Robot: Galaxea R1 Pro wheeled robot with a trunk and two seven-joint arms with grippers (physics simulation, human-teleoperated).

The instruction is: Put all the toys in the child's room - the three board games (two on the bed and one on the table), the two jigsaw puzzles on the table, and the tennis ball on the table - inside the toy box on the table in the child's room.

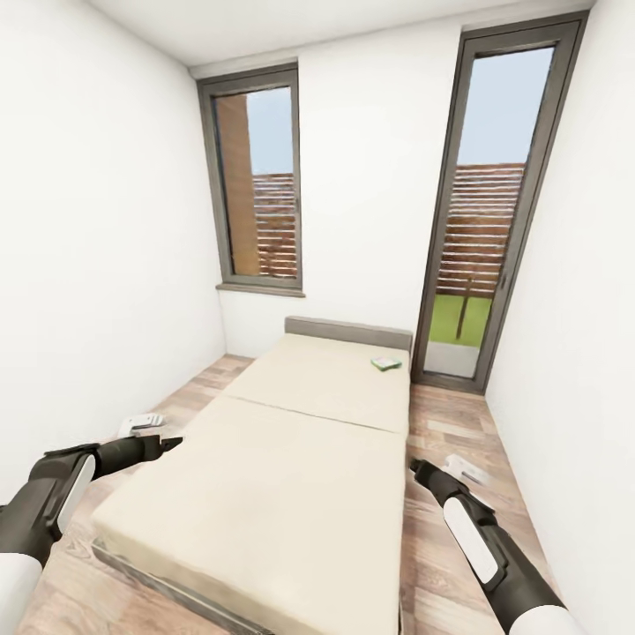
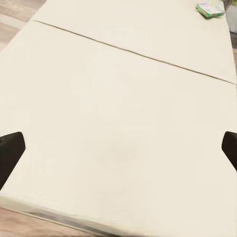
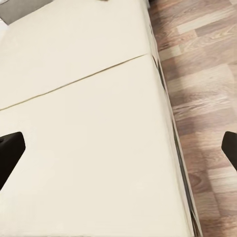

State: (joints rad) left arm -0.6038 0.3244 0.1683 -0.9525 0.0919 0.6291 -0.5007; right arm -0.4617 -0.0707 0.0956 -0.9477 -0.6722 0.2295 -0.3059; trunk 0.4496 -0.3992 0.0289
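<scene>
Both arms reach forward at the bottom of the head view, one to each side of the bed's foot, which reads as a travelling pose that keeps them off the mattress. At the lower left of the frame the left claw hangs over the bed's near corner; in its own wrist view the dark fingertips sit at opposite edges of the picture, so the claw is spread and holds nothing. At the lower right the right claw hovers over the bed's edge where it meets the wood-plank floor, likewise spread and empty, its fingertips wide apart.

Between them lies the bed, its beige mattress split by a seam across the middle, its grey headboard against the far wall between two tall windows.

One board game, a small flat green and white box, lies at the mattress's far right corner near the headboard, well apart from both claws. Judging by that gap, the robot must roll closer along the bed's right side before either arm can reach it.
</scene>
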